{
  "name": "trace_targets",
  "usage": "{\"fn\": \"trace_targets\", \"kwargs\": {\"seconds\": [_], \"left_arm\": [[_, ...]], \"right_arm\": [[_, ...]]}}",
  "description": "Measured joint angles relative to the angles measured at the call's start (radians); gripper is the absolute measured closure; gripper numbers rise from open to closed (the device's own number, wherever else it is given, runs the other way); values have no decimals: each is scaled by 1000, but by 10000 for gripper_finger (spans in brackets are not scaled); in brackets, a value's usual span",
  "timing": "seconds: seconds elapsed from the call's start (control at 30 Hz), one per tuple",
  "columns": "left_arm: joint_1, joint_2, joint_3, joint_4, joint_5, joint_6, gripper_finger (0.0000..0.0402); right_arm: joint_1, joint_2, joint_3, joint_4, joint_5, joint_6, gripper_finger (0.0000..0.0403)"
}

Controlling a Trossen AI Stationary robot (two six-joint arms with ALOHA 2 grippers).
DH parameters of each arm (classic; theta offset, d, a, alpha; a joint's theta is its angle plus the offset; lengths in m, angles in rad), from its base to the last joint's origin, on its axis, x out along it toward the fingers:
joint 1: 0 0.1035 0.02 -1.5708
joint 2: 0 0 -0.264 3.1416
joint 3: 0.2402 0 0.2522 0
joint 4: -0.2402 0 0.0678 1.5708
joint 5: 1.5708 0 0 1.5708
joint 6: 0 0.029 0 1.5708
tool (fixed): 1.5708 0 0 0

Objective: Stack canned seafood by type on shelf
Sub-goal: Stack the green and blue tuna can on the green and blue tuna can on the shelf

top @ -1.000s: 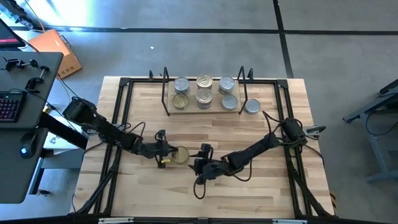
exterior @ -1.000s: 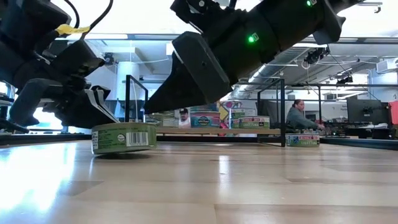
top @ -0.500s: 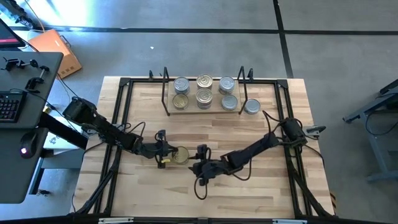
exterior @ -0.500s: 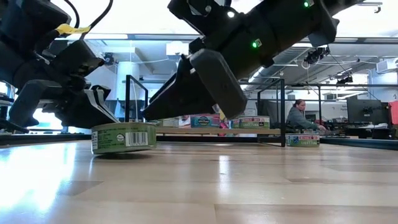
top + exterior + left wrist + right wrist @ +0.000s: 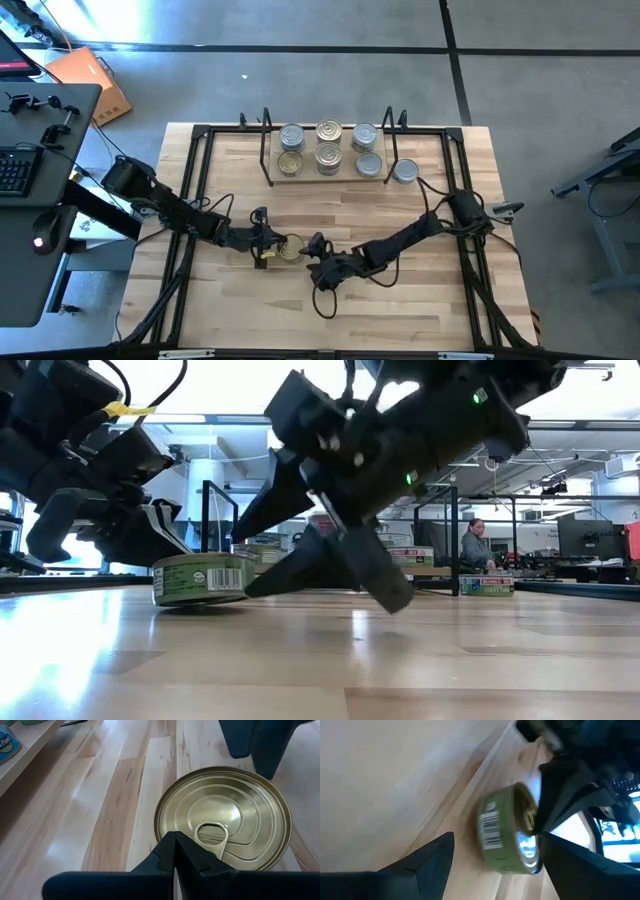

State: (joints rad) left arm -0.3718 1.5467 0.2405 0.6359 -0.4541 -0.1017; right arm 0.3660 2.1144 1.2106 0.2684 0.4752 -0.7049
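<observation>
A gold-topped tin (image 5: 289, 250) with a green label sits on the wooden bench (image 5: 420, 300), well in front of the shelf (image 5: 330, 170) holding six tins. The left claw (image 5: 267, 247), fingers together, rests over its ring-pull lid. The right claw (image 5: 313, 252), fingers apart, hovers just beside it.
</observation>
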Motion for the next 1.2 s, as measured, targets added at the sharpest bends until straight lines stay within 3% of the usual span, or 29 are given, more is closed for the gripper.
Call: {"fn": "trace_targets", "kwargs": {"seconds": [0.17,0.77,1.2], "left_arm": [[5,0,0,0,2,8,402],[42,0,0,-2,-1,28,402],[47,0,2,-4,30,27,402]], "right_arm": [[-2,25,0,42,74,-44,120],[-46,72,1,202,66,-137,137],[-10,76,-2,303,162,-144,148]]}}
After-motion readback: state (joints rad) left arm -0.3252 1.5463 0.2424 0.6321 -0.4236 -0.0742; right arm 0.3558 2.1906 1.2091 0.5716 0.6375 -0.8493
